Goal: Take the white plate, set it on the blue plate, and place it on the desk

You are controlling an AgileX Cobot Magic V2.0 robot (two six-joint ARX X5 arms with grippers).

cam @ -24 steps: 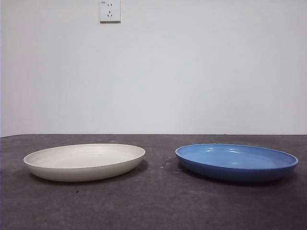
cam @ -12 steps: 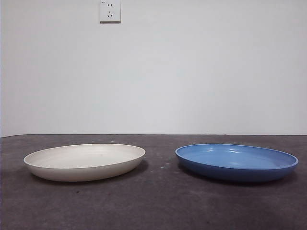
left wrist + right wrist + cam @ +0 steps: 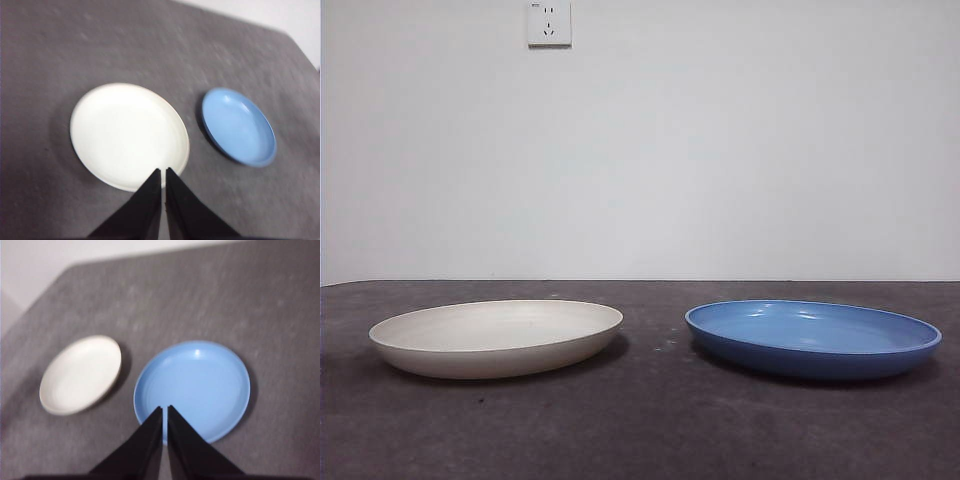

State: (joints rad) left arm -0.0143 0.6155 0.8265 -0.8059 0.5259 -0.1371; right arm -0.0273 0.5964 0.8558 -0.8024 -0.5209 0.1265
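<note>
On the desk (image 3: 650, 430) the white plate (image 3: 496, 337) and blue plate (image 3: 813, 337) lie side by side, apart. High up, short of the white plate, hangs the left gripper (image 3: 163, 171), jaws closed and empty; the right gripper (image 3: 164, 408), likewise closed, hangs short of the blue.

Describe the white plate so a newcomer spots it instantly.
On the dark desk under the wall socket, two same-size shallow plates lie side by side, apart. The white plate is the one nearer below the socket; it is cream with faint rings, while the blue plate is glossy.
</note>
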